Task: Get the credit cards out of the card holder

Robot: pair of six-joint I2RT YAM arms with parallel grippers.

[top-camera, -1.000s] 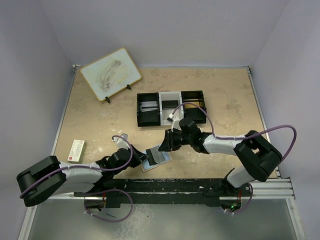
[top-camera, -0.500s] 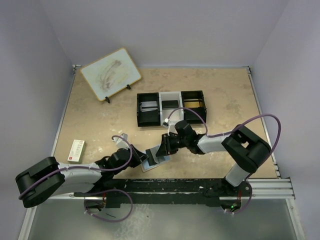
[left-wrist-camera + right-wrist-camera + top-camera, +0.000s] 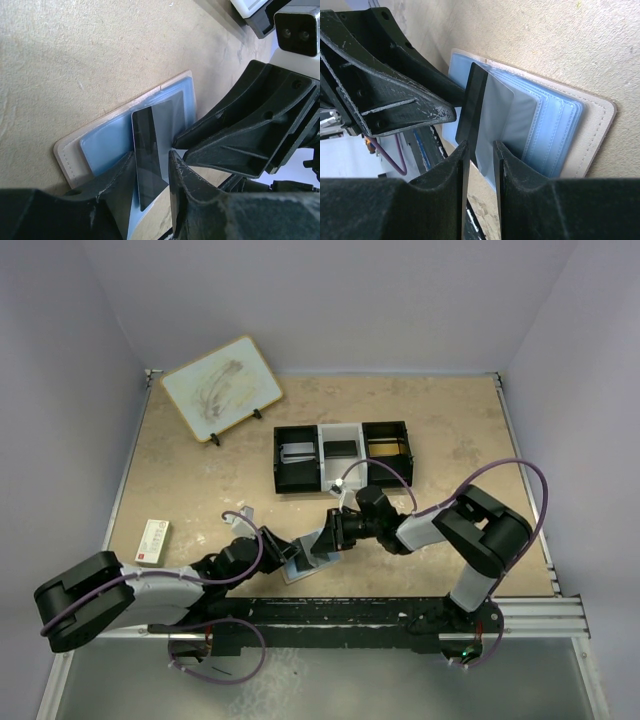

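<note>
The pale-blue card holder [image 3: 312,560] with a tan edge lies open on the table near the front; it also shows in the left wrist view [image 3: 107,145] and the right wrist view [image 3: 560,130]. A grey credit card with a dark stripe [image 3: 150,150] sticks partly out of a pocket and also shows in the right wrist view [image 3: 492,112]. My left gripper [image 3: 152,172] is narrowly open, its fingers down on either side of the card. My right gripper [image 3: 480,152] faces it from the other side, narrowly open, with the card's end showing between its fingertips.
A black-and-white three-compartment tray [image 3: 342,430] stands behind, with a silvery flat thing [image 3: 296,452] in its left compartment and a dark one [image 3: 341,449] in the middle. A wood-framed whiteboard [image 3: 222,388] leans at the back left. A red-and-white box [image 3: 152,540] lies at the left.
My right gripper has moved left and nearer, down onto the card holder, until its tips reach the card. The left gripper has stayed on the holder.
</note>
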